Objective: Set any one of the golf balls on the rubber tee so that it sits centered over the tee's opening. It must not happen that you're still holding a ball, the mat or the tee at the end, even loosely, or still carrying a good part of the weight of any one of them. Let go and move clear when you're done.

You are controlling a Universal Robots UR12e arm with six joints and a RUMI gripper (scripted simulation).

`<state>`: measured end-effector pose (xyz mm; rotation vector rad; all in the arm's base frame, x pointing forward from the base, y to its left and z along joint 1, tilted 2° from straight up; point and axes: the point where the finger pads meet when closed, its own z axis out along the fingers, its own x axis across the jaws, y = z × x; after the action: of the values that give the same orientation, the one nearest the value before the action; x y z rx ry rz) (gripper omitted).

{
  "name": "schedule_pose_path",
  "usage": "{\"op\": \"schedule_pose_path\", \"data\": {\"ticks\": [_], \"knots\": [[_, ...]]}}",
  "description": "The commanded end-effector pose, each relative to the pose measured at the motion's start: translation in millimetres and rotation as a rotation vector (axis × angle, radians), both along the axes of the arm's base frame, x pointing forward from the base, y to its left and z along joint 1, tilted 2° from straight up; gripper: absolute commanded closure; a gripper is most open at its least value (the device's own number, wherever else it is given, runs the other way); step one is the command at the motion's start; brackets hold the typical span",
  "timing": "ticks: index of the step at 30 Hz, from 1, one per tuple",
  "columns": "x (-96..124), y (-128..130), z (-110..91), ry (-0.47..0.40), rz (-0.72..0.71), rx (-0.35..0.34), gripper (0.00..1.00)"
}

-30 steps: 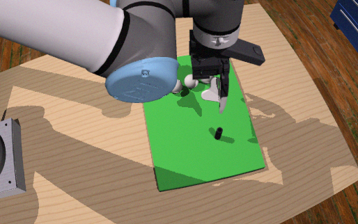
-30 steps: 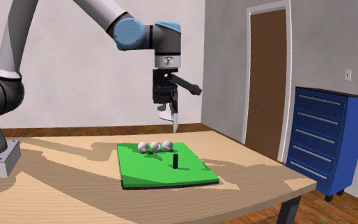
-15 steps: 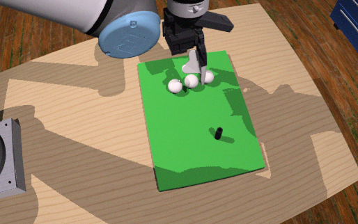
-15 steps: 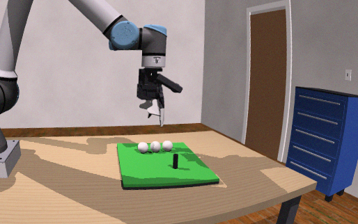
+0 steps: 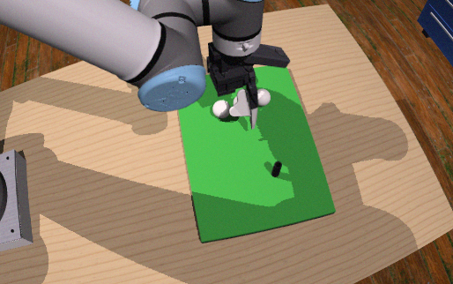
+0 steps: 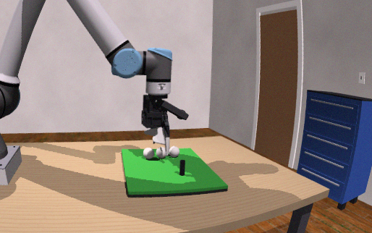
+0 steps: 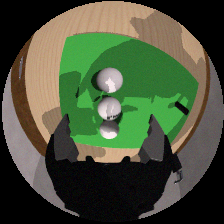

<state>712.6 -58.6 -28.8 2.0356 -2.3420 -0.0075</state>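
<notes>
Three white golf balls lie in a row at the far end of the green mat (image 5: pixel 256 154): the left ball (image 5: pixel 220 108), the middle ball (image 6: pixel 161 153), mostly hidden behind a finger in the top view, and the right ball (image 5: pixel 263 97). The black rubber tee (image 5: pixel 276 168) stands upright and empty near the mat's middle; it also shows in the exterior view (image 6: pixel 182 168) and at the right of the wrist view (image 7: pixel 181 107). My gripper (image 5: pixel 246 110) is open and empty, lowered over the middle ball (image 7: pixel 109 108), with its fingers wide on either side of the row.
The mat lies on a wooden table. A grey robot base block (image 5: pixel 13 207) sits at the table's left edge. A blue drawer cabinet (image 6: pixel 334 145) stands on the floor to the right, away from the table.
</notes>
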Motion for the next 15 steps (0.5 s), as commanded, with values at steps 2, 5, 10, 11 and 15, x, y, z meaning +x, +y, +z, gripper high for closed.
{"op": "schedule_pose_path", "data": {"ticks": [2,5,10,11,15], "knots": [[1.2,-0.6,-10.2,-0.003,0.000,-0.001,0.00],[1.2,-0.6,-10.2,-0.003,0.000,-0.001,0.00],[1.2,-0.6,-10.2,-0.003,0.000,-0.001,0.00],[1.2,-0.6,-10.2,-0.003,0.000,-0.001,0.00],[1.2,-0.6,-10.2,-0.003,0.000,-0.001,1.00]]}}
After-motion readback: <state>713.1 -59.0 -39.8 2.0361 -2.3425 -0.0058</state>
